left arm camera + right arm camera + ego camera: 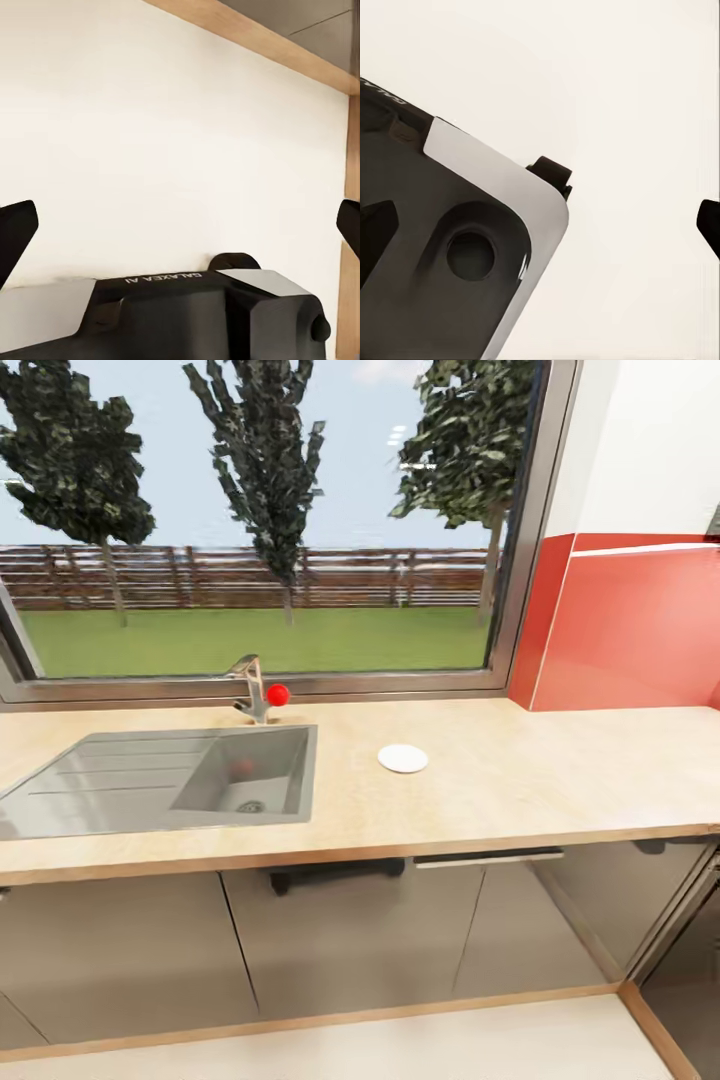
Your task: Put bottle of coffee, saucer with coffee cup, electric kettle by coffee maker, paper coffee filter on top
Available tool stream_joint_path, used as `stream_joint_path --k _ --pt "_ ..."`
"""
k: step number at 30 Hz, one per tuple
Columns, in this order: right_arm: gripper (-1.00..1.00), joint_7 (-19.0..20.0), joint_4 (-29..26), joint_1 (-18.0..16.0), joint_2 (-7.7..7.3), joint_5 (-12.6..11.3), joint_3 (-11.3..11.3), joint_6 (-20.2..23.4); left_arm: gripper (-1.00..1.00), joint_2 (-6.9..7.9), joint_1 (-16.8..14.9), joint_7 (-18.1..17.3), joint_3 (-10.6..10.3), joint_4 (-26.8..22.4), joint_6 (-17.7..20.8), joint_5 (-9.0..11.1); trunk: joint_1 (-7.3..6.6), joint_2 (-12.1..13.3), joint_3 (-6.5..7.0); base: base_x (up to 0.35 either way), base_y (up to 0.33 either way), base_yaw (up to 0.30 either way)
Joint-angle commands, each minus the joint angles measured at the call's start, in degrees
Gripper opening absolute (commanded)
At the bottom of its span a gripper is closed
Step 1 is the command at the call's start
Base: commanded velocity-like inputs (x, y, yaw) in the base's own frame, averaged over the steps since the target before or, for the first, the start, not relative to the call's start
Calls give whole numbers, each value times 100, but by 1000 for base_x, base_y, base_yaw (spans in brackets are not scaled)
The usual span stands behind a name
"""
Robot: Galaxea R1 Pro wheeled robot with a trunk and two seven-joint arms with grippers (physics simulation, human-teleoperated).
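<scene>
**Saucer waited alone beside the sink**

From where I stood, the saucer lay flat on the pale wooden table, a little way to the right of the sink and well apart from its basin. The tap with its red knob rose behind the sink, under the window. No coffee maker, cup, kettle or bottle stood near the sink.

The left gripper hung over the light floor, its jaws spread wide and empty; the right gripper likewise had its jaws apart, holding nothing.

I judged the saucer light, rigid, glazed-slick and breakable. Being thin and flat, it would best be pinched at the rim, one fingertip slipped under the edge, and lifted level.
</scene>
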Motion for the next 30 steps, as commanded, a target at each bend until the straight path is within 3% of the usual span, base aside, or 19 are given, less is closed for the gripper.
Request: stream_joint_path --k 1,11,18,20,25,27,30 --pt "100 4 8 -6 0 35 1 -35 100 -15 -5 -11 -48 4 -44 29 -1 -3 -6 -97 -335 0" --pt "100 15 8 -7 0 35 1 -31 100 -42 -4 -11 -43 0 -44 28 -1 -3 -6 -145 -316 0" --pt "100 24 -9 -190 -80 -5 -6 -33 100 -42 -3 -36 99 -7 -40 25 -1 -3 -6 -33 -58 0" --pt "100 52 -415 -368 -99 -246 -7 -3 100 -42 -1 -65 87 -70 -37 16 -1 -3 -6 -1 -2 0" --pt "100 222 -1054 -426 -127 -758 -5 25 100 -47 -2 -103 73 -292 -36 0 -1 -3 -6 0 0 0" --pt "100 579 -1361 -436 -156 -1047 -5 30 100 -57 -2 -130 57 -534 -33 -18 -1 -3 -6 0 0 0" --pt "100 1071 -1674 -441 -287 -1259 -6 33 100 -65 -4 -157 1 -861 -19 -30 -1 -3 -6 0 0 0"
